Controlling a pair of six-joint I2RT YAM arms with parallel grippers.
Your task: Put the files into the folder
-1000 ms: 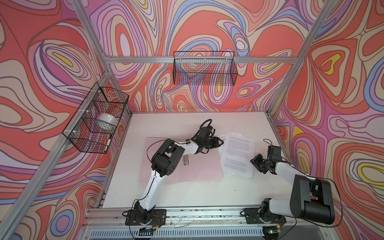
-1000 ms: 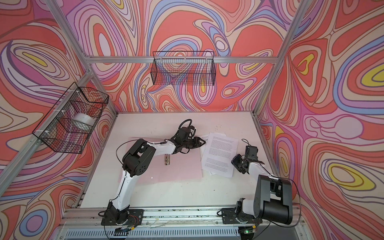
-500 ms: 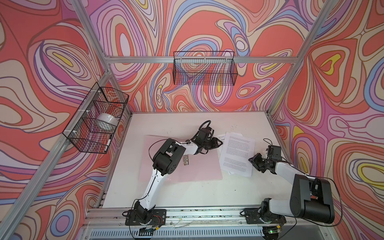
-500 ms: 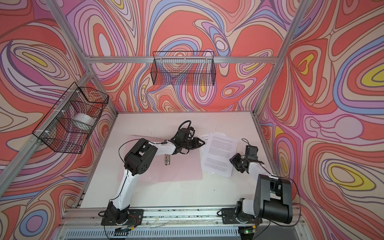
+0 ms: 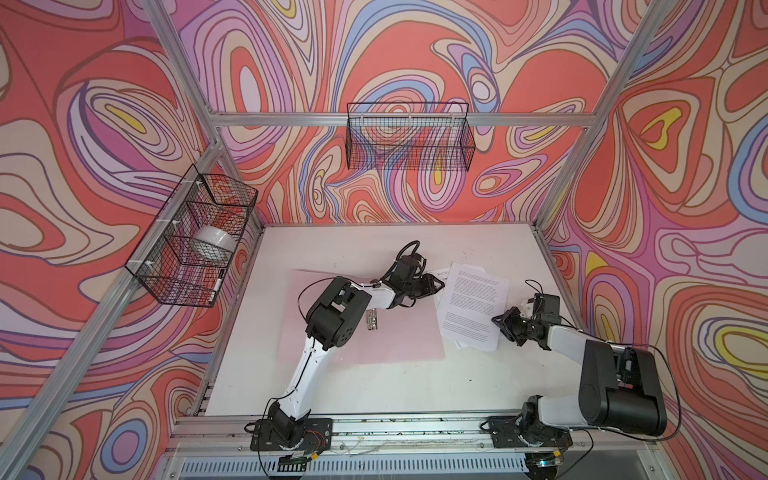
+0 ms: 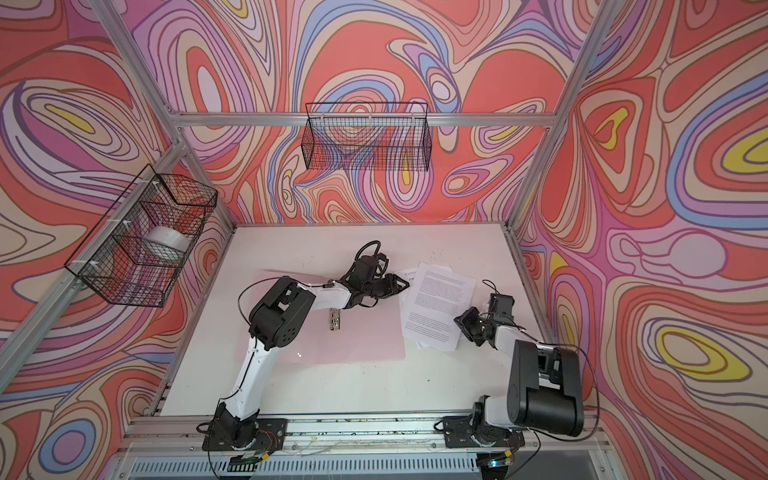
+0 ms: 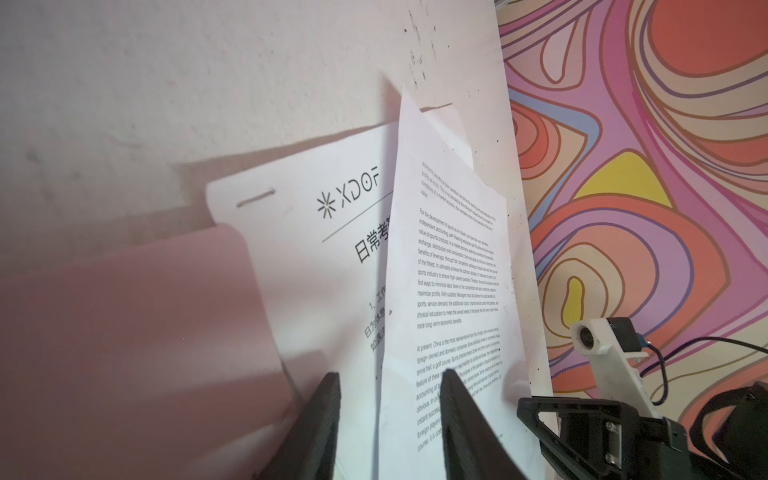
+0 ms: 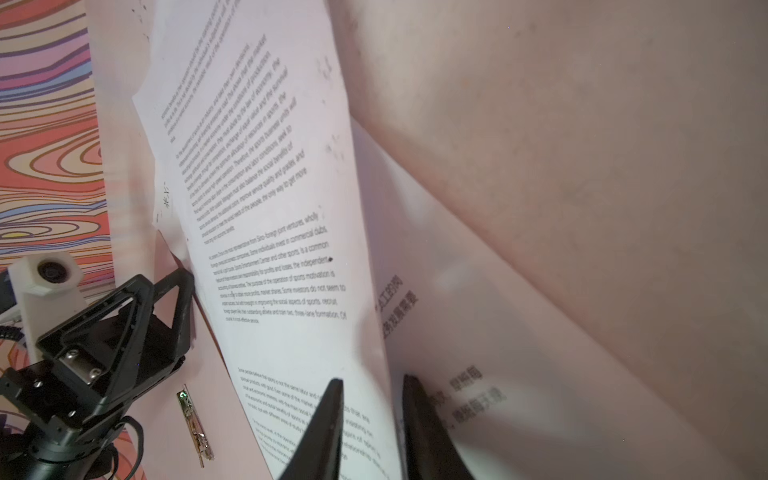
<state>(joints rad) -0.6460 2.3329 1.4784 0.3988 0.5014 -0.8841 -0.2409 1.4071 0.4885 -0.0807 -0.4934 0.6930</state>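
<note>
Moved since a second ago: our right gripper (image 8: 372,384) has crept left to the right edge of the loose white printed paper sheets (image 5: 473,299). Its jaws have narrowed to a slim gap astride the top sheet, not visibly pinching.

Left gripper (image 7: 389,374): jaws part-open astride that sheet's left edge.

Sheets: we count at least three, fanned, right of centre, meeting the right edge of the flat pale-pink rectangular folder (image 5: 399,340).

Folder: one, lying open on the white table (image 5: 332,249).

Small metal clip (image 5: 372,321): one, on the spine.

Black wire baskets (image 5: 409,141) on the walls: two.

Step in hand, we judge: seizing the top sheet.

Next move calls for a firm pinch, a lift, and a carry left over the folder.
</note>
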